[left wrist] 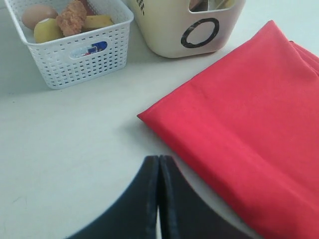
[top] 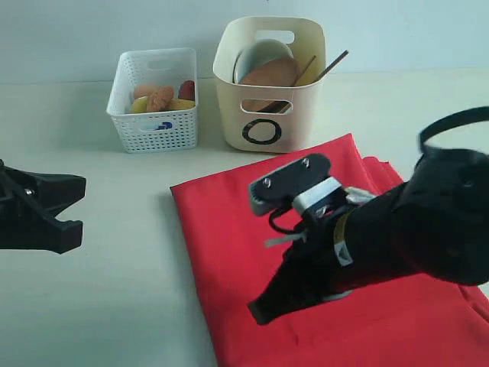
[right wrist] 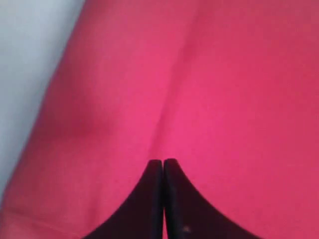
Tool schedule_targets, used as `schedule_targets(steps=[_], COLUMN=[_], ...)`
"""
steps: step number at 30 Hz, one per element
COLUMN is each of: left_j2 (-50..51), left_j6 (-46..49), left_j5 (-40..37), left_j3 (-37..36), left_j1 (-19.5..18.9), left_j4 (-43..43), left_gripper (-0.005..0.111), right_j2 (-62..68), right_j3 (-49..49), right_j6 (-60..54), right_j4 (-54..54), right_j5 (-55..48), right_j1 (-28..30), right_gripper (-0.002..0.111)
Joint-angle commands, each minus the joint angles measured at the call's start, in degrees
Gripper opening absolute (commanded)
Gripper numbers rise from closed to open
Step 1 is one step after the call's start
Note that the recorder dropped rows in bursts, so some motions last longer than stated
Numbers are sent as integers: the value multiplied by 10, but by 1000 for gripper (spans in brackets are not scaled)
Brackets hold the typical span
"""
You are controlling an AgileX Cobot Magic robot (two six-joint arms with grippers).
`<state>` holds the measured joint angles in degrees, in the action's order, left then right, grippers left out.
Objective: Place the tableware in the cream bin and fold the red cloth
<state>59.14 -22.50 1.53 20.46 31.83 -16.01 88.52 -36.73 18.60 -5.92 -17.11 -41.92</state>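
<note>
Right gripper [right wrist: 163, 162]: nearest to us, on the right, we're seeing it hanging low over the red cloth [top: 221, 229]. Its two black fingers [right wrist: 144, 204] are pressing flat together, with nothing caught between them. We can't tell whether the tips are touching the fabric.

Red cloth: it's lying folded on the table [top: 114, 306], filling the near right of the scene. One corner is pointing towards the cream bin [top: 294, 115]. Stacked layers are showing along its far right edge.

Left gripper [left wrist: 158, 158]: over on the left, we're watching it hovering above bare table, apart from the cloth's left edge. Its fingers [left wrist: 134, 204] are closed tight against each other and are holding nothing.

Cream bin: further back, it's standing upright just beyond the cloth's far corner. Its black ring mark is facing us.

Tableware: we're seeing it sitting inside the cream bin. The pale bowl [top: 260, 52] is leaning against the back wall, and the wooden plate [top: 269, 75] is standing in front of it. The chopsticks [top: 336, 61] are poking out over the right rim.

White basket [top: 153, 126]: it's sitting to the left of the cream bin, near it but not touching. It's carrying an egg [left wrist: 37, 14] and other food.
</note>
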Motion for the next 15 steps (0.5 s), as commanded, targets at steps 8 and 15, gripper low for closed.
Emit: schedule_targets(steps=[8,15], left_j2=[-6,-6], left_j6=[-3,-3], left_j5=[13,13], left_j3=[-13,-13], left_j1=[2,2], left_j4=[4,4], left_gripper=[0,0], right_j2=[101,101], right_j3=[44,78], right_j6=[23,309], right_j4=[-114,-369], right_j5=[-64,-74], right_j1=[137,266], right_gripper=[0,0])
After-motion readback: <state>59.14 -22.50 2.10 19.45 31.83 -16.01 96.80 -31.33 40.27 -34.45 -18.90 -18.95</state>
